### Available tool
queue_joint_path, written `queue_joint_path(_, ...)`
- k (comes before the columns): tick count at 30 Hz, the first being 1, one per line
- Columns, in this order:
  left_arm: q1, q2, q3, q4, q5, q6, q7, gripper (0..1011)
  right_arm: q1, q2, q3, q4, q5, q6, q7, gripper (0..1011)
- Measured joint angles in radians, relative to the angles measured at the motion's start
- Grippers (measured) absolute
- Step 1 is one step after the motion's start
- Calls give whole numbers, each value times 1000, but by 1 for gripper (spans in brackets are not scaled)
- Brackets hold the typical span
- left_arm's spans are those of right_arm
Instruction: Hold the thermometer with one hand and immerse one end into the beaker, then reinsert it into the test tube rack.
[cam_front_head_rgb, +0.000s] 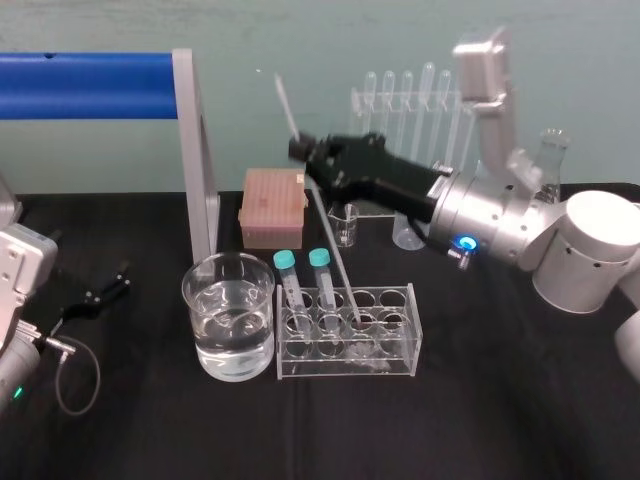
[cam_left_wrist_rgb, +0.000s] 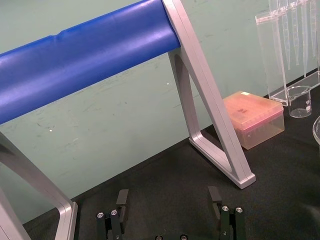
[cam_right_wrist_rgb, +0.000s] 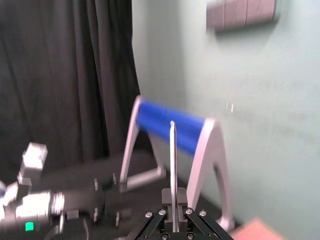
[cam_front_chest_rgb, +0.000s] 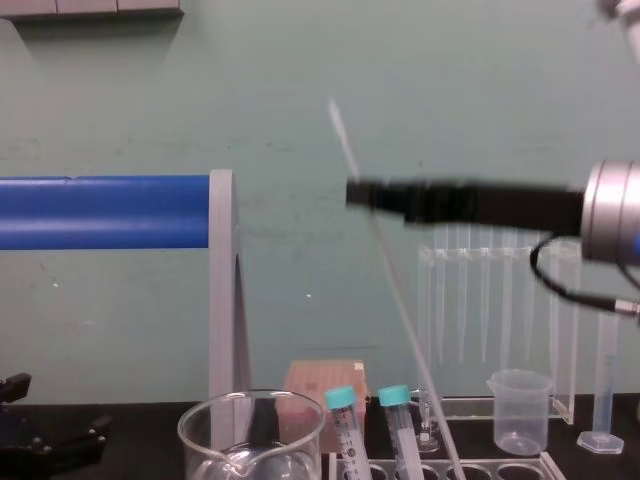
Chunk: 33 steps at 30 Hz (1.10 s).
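Chest view cuts the thermometer (cam_front_chest_rgb: 400, 300) off low down; head view shows it slanting into the rack (cam_front_head_rgb: 408, 330) beside the beaker (cam_front_head_rgb: 205, 320). Right gripper (cam_front_head_rgb: 300, 148) pinches its upper part; left gripper (cam_left_wrist_rgb: 168, 197) rests far left, fingers spread.

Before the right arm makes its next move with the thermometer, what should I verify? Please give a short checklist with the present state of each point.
1. Grip: right gripper has its fingers shut on the thermometer: ok.
2. Thermometer upright: not ok. It leans, with its lower end in a hole of the rack.
3. Beaker upright, holding water, beside the rack: ok.
4. Free sideways path to the beaker: not ok. Two capped tubes stand in between.
5. Left gripper out of the way: ok. It is open at the far left.
6. Bulb end intact: cannot tell.
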Motion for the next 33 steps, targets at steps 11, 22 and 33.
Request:
queue_joint_path(11,0,0,0,0,0,0,0,1008,-32,-16,125,-103,133,-140,22,56)
queue_joint_path(22,0,0,0,0,0,0,0,1008,94,-90,90,-47,213,-179,106,56)
queue_joint_path(33,0,0,0,0,0,0,0,1008,171,-162,-44,101,246,-152,225,56)
